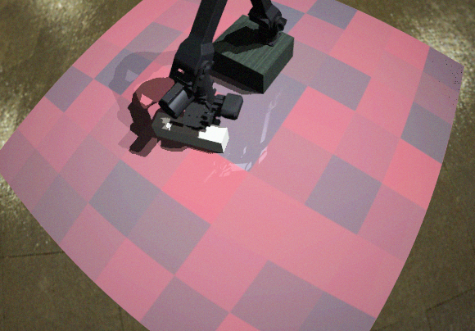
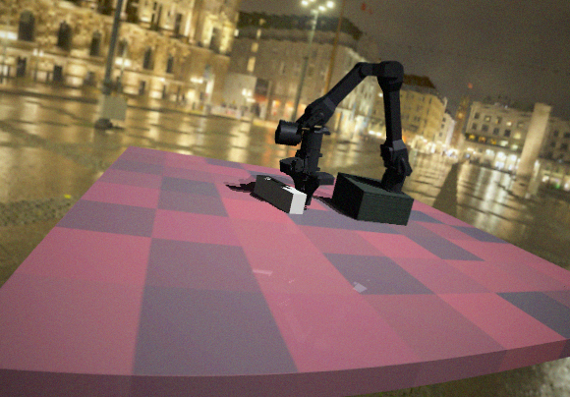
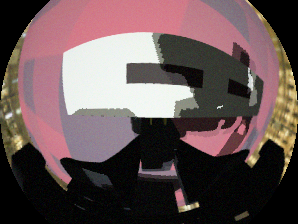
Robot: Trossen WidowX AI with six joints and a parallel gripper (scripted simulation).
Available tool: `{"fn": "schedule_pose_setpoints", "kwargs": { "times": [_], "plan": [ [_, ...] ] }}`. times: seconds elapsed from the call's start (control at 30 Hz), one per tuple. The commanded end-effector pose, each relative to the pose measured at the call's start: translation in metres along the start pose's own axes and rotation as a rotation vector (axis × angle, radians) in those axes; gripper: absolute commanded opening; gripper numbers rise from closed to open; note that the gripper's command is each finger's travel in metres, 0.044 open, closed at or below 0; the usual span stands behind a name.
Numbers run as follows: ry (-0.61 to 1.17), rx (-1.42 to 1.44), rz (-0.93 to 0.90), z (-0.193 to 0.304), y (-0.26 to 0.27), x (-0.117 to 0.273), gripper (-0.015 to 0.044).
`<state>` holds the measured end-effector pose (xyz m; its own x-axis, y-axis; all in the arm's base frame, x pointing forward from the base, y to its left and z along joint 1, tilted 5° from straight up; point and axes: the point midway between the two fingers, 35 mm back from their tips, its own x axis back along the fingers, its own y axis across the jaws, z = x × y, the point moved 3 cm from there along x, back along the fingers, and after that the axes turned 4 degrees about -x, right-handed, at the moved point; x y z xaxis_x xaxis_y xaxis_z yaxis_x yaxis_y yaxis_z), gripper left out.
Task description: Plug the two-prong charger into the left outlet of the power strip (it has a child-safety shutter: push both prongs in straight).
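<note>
The power strip (image 1: 214,134) (image 2: 297,203) (image 3: 100,75) is a long white bar, partly in shadow. Its top shows a left dark outlet recess (image 3: 140,74) and a right one (image 3: 239,88) in the wrist view. My gripper (image 1: 201,123) (image 2: 308,196) (image 3: 155,138) points down beside the strip's long side, nearest the robot base, and is shut on the dark charger (image 3: 158,131). Two thin brassy prongs show faintly at the charger's end, by the strip's near edge in the wrist view, outside both recesses. The top and exterior views hide the charger; whether it touches the strip is unclear.
A dark green wood-grained block (image 1: 246,61) (image 2: 385,205) stands under the arm's base, behind the gripper. The pink and grey checkered table (image 1: 287,228) (image 2: 206,322) carries the strip and block. The arm's shadow falls across part of the strip.
</note>
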<state>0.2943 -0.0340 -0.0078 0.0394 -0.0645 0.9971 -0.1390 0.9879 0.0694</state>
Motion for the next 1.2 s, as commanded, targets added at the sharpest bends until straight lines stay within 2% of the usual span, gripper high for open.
{"fn": "schedule_pose_setpoints", "kwargs": {
  "times": [0.0,1.17],
  "plan": [
    [0.001,-0.004,-0.003,0.0,0.0005,-0.0001,0.0],
    [0.001,-0.004,-0.003,-0.0054,0.0009,0.0004,0.0]
  ]
}}
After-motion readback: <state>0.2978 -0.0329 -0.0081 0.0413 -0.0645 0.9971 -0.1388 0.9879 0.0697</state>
